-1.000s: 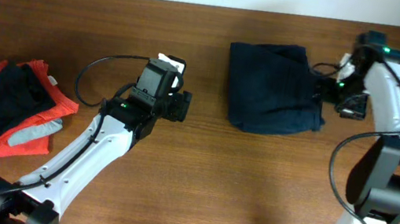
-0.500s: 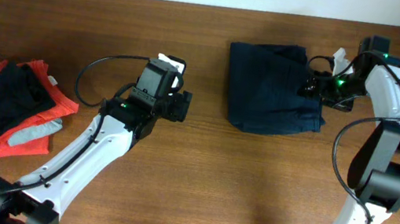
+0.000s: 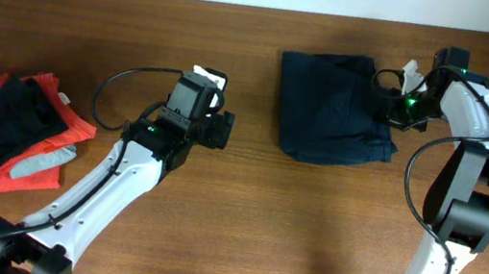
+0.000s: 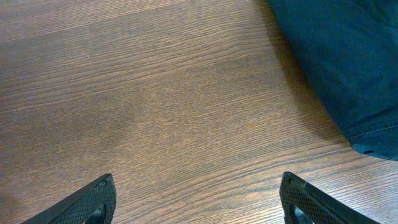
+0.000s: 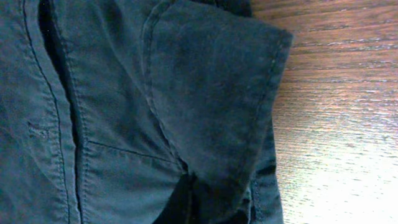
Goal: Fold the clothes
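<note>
On table (image 3: 257,246): clothes (image 3: 336,112) right, garment pile (image 3: 16,137) left

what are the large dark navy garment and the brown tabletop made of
Large dark navy garment: soft woven cotton, perhaps light denim; matte, slightly fuzzy, with stitched seams. Brown tabletop: wood or wood-grain laminate, can't tell which; smooth, faint sheen, fine grain lines.

Open table (image 3: 309,224) spans the middle, flanked by the clothes (image 3: 336,107) (right) and garment pile (image 3: 16,137).
</note>
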You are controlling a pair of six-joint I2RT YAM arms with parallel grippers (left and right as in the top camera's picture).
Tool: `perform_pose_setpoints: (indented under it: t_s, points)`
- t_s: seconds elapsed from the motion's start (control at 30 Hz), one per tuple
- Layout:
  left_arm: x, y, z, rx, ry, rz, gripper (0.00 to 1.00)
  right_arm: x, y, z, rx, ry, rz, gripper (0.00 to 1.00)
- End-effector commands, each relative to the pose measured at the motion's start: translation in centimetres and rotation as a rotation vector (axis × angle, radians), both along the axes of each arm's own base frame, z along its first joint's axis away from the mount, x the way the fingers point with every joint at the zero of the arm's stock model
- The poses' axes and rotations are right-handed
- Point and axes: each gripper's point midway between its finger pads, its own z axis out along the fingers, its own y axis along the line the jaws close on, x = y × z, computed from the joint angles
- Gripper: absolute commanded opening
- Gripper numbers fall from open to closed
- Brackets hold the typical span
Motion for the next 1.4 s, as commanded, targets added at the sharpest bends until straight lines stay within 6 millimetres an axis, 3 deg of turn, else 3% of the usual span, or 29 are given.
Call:
perform_pose_setpoints:
  t_s: [0.0, 0.03, 0.1, 0.2, 0.37, 0.4, 0.47, 0.5, 0.63, 0.7, 0.8, 0.83, 0.87, 0.93, 1.0, 1.27, 1.3, 1.37]
  points:
    - [0.3, 0.2, 1.3, -0.003, -0.034, 0.000, 0.84, 0.5, 0.6, 1.2, 0.022, -0.026, 0.017, 0.04]
    - [0.3, 0.2, 1.3, -0.002, -0.034, 0.001, 0.84, 0.4, 0.8, 1.6, 0.032, -0.028, 0.020, 0.04]
    - [0.4, 0.3, 1.3, -0.001, -0.035, 0.001, 0.84, 0.2, 1.4, 4.5, 0.043, -0.055, 0.036, 0.04]
    - [0.4, 0.5, 1.3, 0.010, -0.040, 0.013, 0.84, -1.8, 3.6, 7.6, 0.044, -0.033, 0.078, 0.04]
    - [0.4, 0.6, 1.3, 0.012, -0.039, 0.013, 0.84, -5.4, 10.3, 7.7, 0.063, 0.095, 0.219, 0.04]
    - [0.5, 0.8, 1.3, 0.023, -0.040, 0.023, 0.84, -6.0, 12.6, 7.8, 0.062, 0.106, 0.269, 0.04]
    - [0.4, 1.5, 1.2, 0.053, -0.039, 0.048, 0.84, -6.6, 15.8, 8.0, 0.048, 0.088, 0.348, 0.04]
    - [0.3, 1.6, 1.1, 0.056, -0.034, 0.047, 0.84, -6.4, 16.5, 8.0, 0.020, 0.079, 0.346, 0.04]
    - [0.2, 1.6, 0.9, 0.060, -0.024, 0.047, 0.84, -4.6, 15.9, 9.0, -0.103, 0.021, 0.308, 0.04]
    - [0.2, 1.6, 0.9, 0.060, -0.025, 0.047, 0.84, -3.7, 15.5, 10.4, -0.135, -0.031, 0.322, 0.04]
    - [0.2, 1.6, 0.9, 0.059, -0.026, 0.047, 0.84, -1.9, 15.6, 14.3, -0.187, -0.195, 0.461, 0.04]
    - [0.2, 1.6, 0.9, 0.059, -0.025, 0.047, 0.84, 0.5, 14.0, 15.9, -0.322, -0.303, 0.484, 0.04]
    - [0.2, 1.6, 0.9, 0.059, -0.025, 0.047, 0.84, 4.4, 11.0, 17.6, -0.481, -0.415, 0.333, 0.04]
    - [0.2, 1.6, 0.9, 0.059, -0.026, 0.047, 0.84, 8.0, 8.8, 19.1, -0.535, -0.524, 0.140, 0.04]
    - [0.1, 1.7, 0.9, 0.061, -0.022, 0.047, 0.84, 9.5, 8.7, 18.7, -0.488, -0.561, 0.135, 0.04]
    - [0.0, 1.7, 0.8, 0.063, -0.017, 0.047, 0.84, 13.1, 7.0, 9.5, -0.484, -0.491, 0.123, 0.09]
    - [0.0, 1.7, 0.8, 0.063, -0.017, 0.047, 0.84, 14.3, 6.0, 7.3, -0.496, -0.495, 0.100, 0.10]
    - [0.0, 1.7, 0.8, 0.063, -0.017, 0.047, 0.84, 15.2, 4.5, 6.1, -0.517, -0.499, 0.042, 0.09]
